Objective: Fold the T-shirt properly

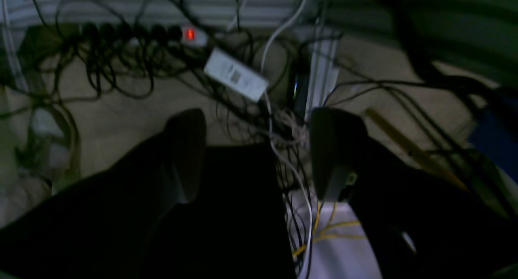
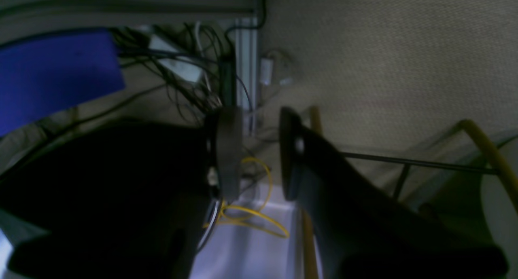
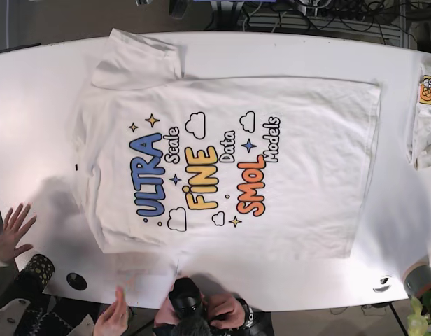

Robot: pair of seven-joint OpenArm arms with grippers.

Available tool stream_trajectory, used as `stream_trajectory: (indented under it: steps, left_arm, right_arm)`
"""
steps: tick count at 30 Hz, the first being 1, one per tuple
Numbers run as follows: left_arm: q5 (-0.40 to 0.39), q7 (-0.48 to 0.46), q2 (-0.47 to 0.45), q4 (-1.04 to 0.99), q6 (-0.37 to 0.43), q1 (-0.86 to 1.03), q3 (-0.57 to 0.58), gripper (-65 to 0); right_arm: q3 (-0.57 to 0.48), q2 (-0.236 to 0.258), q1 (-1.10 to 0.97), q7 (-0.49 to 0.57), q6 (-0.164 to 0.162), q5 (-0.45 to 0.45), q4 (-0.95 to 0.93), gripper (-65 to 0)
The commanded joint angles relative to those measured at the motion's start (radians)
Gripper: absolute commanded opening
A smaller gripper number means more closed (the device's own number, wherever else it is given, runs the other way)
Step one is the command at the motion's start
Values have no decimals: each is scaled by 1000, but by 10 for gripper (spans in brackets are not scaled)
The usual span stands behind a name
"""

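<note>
A white T-shirt [image 3: 222, 164] lies spread flat, print side up, on the white table [image 3: 33, 105]. Its print reads "ULTRA Scale FINE Data SMOL Models". One sleeve [image 3: 138, 59] shows at the top left; the other is folded under or hidden at the bottom. Neither arm shows in the base view. My left gripper [image 1: 259, 149] is open and empty, hanging over a floor with cables. My right gripper [image 2: 259, 153] is mostly shut and empty, also over the floor. No shirt shows in either wrist view.
Another white garment [image 3: 427, 119] with an orange label lies at the table's right edge. A person's hand [image 3: 11, 231] rests at the left front edge, and two hands hold a dark object [image 3: 201, 308] at the front. A cup-like container [image 3: 420, 278] sits front right. A power strip [image 1: 162, 32] lies among the floor cables.
</note>
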Motion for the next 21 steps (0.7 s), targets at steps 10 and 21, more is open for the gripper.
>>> stream_trajectory:
  steps: [10, 21]
  left_arm:
    - [-2, 17, -7, 512, -2, 307, -48, -282]
    - [-2, 17, -17, 965, -4, 578, -161, -282]
  right_arm:
    - [133, 60, -294, -67, 12, 2, 420, -506]
    - [227, 60, -558, -110, 12, 2, 811, -506]
